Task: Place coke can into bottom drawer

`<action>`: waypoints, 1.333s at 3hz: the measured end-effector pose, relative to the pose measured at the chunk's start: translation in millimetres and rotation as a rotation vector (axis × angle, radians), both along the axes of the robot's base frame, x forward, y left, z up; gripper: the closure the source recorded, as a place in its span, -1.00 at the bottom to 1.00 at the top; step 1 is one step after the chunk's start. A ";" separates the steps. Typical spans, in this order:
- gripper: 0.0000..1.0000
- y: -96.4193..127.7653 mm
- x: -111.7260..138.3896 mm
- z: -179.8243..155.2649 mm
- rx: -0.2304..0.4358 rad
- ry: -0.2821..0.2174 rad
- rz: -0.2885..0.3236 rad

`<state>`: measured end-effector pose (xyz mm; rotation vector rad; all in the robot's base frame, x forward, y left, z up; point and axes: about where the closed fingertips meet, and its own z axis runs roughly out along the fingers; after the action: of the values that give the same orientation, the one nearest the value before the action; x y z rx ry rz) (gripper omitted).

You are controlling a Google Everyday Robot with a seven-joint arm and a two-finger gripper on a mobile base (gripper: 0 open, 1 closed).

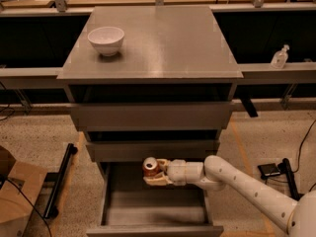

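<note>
The coke can (150, 167), red with a silver top, sits upright between the fingers of my gripper (155, 173). My white arm reaches in from the lower right. The gripper is shut on the can and holds it over the back part of the open bottom drawer (155, 209), above the drawer's grey floor. The bottom drawer is pulled out toward the camera. The two drawers above it are shut.
A white bowl (105, 40) stands on the cabinet top (163, 43) at the left. A clear bottle (279, 57) stands on a ledge at the right. A cardboard box (15, 196) and a black bar (59, 181) lie on the floor at the left.
</note>
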<state>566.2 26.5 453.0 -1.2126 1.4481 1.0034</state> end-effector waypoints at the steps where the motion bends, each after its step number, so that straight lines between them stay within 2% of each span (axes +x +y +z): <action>1: 1.00 -3.0 5.6 -28.4 0.036 -0.009 -0.018; 2: 1.00 -3.9 12.6 -62.3 0.080 -0.022 -0.024; 3: 1.00 -10.2 21.4 -101.5 0.119 -0.004 -0.056; 4: 1.00 -13.2 24.8 -106.3 0.120 -0.002 -0.068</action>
<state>591.1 13.3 346.7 -1.0707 1.3978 1.0272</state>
